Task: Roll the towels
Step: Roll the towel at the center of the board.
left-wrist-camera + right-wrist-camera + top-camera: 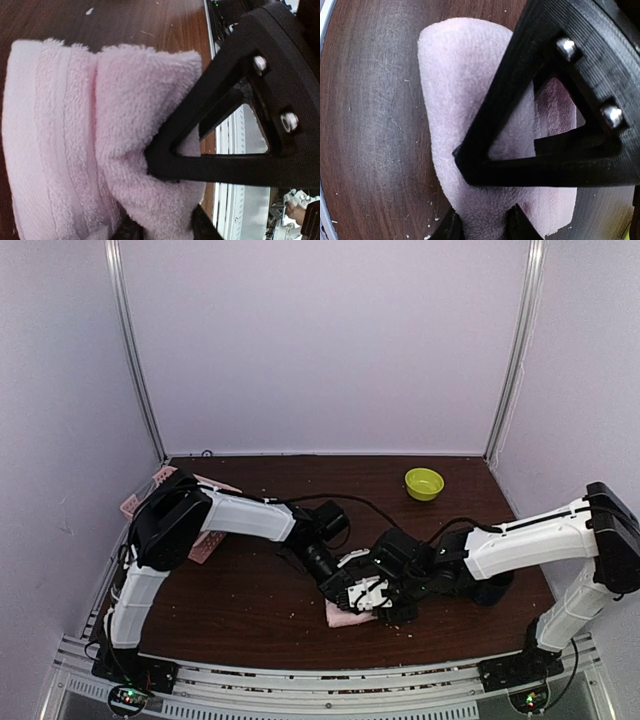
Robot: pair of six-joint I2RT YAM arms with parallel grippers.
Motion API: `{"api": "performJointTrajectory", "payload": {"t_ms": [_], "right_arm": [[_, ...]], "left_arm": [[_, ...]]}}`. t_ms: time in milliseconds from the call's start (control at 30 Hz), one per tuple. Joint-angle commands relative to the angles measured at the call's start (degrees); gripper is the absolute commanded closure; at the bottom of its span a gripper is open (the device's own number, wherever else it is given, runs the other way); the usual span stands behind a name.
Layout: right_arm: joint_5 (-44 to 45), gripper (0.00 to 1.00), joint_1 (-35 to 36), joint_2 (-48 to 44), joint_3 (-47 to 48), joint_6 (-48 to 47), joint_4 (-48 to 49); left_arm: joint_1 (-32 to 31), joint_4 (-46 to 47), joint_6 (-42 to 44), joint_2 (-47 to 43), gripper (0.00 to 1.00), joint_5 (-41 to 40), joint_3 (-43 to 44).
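Pink towel point(65, 140) against left fingers point(200, 105), right fingers point(497, 110)

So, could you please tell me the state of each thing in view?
pink towel: loosely rolled.
left end effector: shut on the pink towel.
right end effector: on the pink towel, grip unclear.
green bowl: upright, looks empty.
pink basket: partly hidden, contents unseen.

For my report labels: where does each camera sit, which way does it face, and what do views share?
Top external: above and behind, facing down at the table; both arms show.
Left wrist: on that wrist, facing the pink towel; one black finger shows.
Right wrist: likewise, its own finger crossing the towel.
Shared: pink towel, all three.
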Motion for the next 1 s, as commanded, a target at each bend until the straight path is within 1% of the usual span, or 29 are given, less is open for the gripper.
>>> {"api": "performJointTrajectory", "payload": {"t_ms": [0, 100, 167, 333, 400, 467, 533, 633, 733, 800, 900, 967], "right_arm": [[-3.83, 0.75, -1.44, 5.47, 1.02, -0.58, -5.88], [-9.03, 0.76, -3.4, 6.7, 4.02, -0.24, -9.34], [-12.2, 0.76, -5.0, 7.9, 6.82, -0.06, -12.04], [-20.16, 0.77, -9.44, 13.64, 15.83, -1.25, -20.56], [-22.19, 0.77, -11.06, 16.65, 19.94, -2.01, -24.01], [-24.46, 0.78, -13.21, 20.41, 24.65, -3.04, -28.11], [-26.79, 0.79, -15.16, 24.42, 29.21, -3.84, -32.07], [-30.37, 0.81, -18.14, 30.7, 35.93, -5.33, -38.29], [-32.45, 0.83, -20.59, 36.22, 41.56, -5.53, -42.52], [-34.05, 0.83, -21.91, 39.36, 43.82, -5.94, -44.5], [-35.71, 0.83, -22.89, 42.51, 46.68, -6.18, -47.08], [-36.05, 0.83, -22.98, 44.04, 48.31, -6.2, -48.67]], "left_arm": [[3.18, -0.87, 2.23, -4.49, 0.6, -9.55, -7.54], [6.56, 2.35, 0.84, -10.8, 0.54, -16.98, -12.19], [7.7, 4.43, 0.46, -15.66, 0.52, -21.81, -15.14], [7.76, 11.27, -1.01, -29.17, 0.47, -35.71, -21.78], [7.55, 13.09, -1.25, -33.47, 0.47, -41.53, -24.04], [6.78, 15.91, -0.5, -38.25, 0.47, -45.77, -27.37], [4.82, 20.71, 1.51, -43.55, 0.47, -49.99, -31.86], [-0.51, 26.11, 6.7, -48.82, 0.45, -58.98, -37.32], [-5.54, 27.08, 10.28, -48.66, 0.45, -67.09, -37.94], [-9.3, 27.28, 12.9, -46.76, 0.44, -70.19, -37.14], [-14.71, 28.51, 17.57, -42.19, 0.43, -75.17, -35.06], [-16.33, 28.66, 19.19, -37.89, 0.42, -76.82, -32.45]]}}
